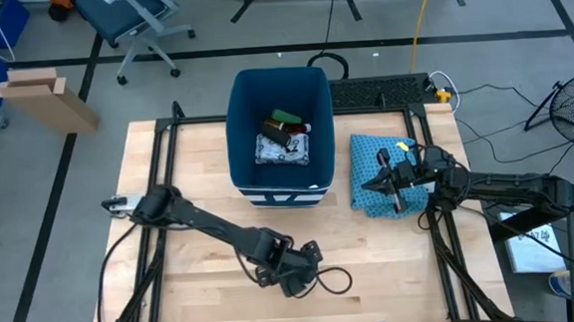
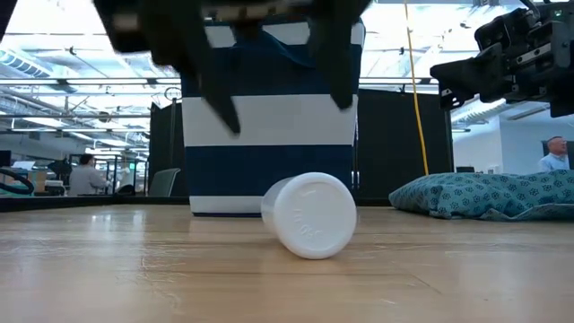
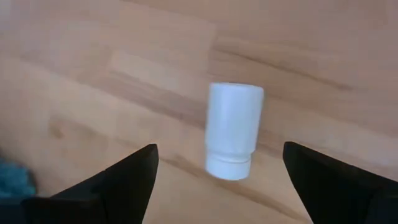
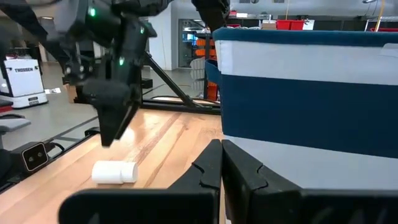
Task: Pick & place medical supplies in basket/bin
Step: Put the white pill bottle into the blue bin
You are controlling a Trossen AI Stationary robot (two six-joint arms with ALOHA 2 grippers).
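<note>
A white bottle (image 3: pixel 233 130) lies on its side on the wooden table, its round end facing the low view (image 2: pixel 309 215); it also shows in the right wrist view (image 4: pixel 115 172). My left gripper (image 3: pixel 219 155) hangs open above it, pointing down, one finger on either side and clear of it (image 2: pixel 280 99); in the high view the gripper (image 1: pixel 295 265) hides the bottle. The dark-blue bin (image 1: pixel 276 92) stands at the table's far middle and holds a white printed packet (image 1: pixel 281 149) and a green and black oblong (image 1: pixel 286 119). My right gripper (image 4: pixel 221 158) is shut, raised above the blue patterned cloth (image 1: pixel 379 200).
The blue patterned cloth (image 2: pixel 489 193) lies right of the bin. A black cable (image 1: pixel 336 278) loops on the table beside my left gripper. Black frame rails (image 1: pixel 164 188) run along the table's left and right sides. Bare wood lies between the bottle and the bin.
</note>
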